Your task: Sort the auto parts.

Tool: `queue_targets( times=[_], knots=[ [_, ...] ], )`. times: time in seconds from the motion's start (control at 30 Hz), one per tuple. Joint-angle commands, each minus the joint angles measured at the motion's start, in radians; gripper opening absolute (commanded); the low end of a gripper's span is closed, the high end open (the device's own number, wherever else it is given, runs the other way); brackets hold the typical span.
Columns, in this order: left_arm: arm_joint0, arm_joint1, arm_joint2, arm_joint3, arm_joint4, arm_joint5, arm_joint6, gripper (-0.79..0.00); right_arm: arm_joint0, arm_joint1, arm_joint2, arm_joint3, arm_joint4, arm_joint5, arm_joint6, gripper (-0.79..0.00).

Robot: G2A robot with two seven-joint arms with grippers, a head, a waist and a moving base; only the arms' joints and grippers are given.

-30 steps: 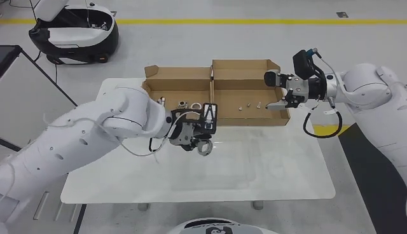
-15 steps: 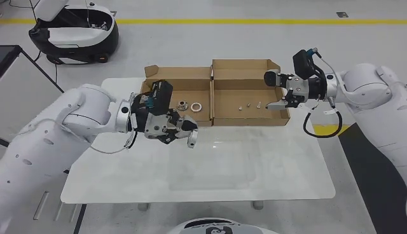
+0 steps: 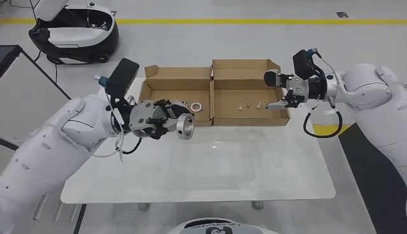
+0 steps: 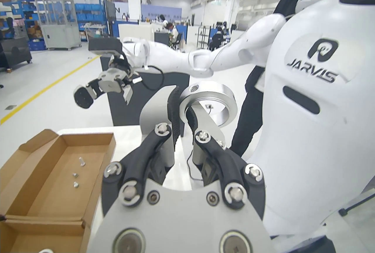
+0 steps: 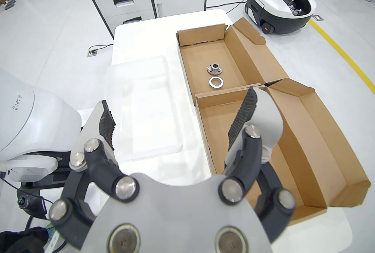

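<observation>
White desk (image 3: 286, 170) carries two open brown cardboard boxes at 12 o'clock, left box (image 3: 181, 89) and right box (image 3: 245, 88). Right pincer (image 3: 275, 92) hangs spread apart, unmoved, over the right box's 3 o'clock end. Left pincer (image 3: 177, 123), swivelled since the earlier frame, is clamped on a silver metal collar ring (image 3: 185, 125) by the left box's 6 o'clock wall, on edge, bore facing 3 o'clock. Small silver screws (image 3: 249, 105) lie in the right box.

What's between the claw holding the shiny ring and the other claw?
The cardboard box with three little bolts inside, seen from the top view.
</observation>
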Motion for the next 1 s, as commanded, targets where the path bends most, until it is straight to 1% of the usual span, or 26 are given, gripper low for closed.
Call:
queue_targets(
  times=[0.0,0.1,0.13,0.23,0.97],
  knots=[
    [0.008,-0.005,-0.006,-0.020,-0.024,0.000,0.031,-0.785,0.000,0.000,0.000,0.000,0.000,0.000,0.000,0.000],
    [0.016,-0.018,-0.015,-0.061,-0.061,0.000,0.079,-0.785,0.000,0.000,0.000,0.000,0.000,0.000,0.000,0.000],
    [0.019,-0.025,-0.020,-0.081,-0.077,0.000,0.111,-0.785,0.000,0.000,0.000,0.000,0.000,0.000,0.000,0.000],
    [0.029,-0.040,-0.028,-0.102,-0.070,0.000,0.140,-0.785,0.000,0.000,0.000,0.000,0.000,0.000,0.000,0.000],
    [0.029,-0.040,-0.028,-0.102,-0.070,0.000,0.140,-0.785,0.000,0.000,0.000,0.000,0.000,0.000,0.000,0.000]
  ],
)
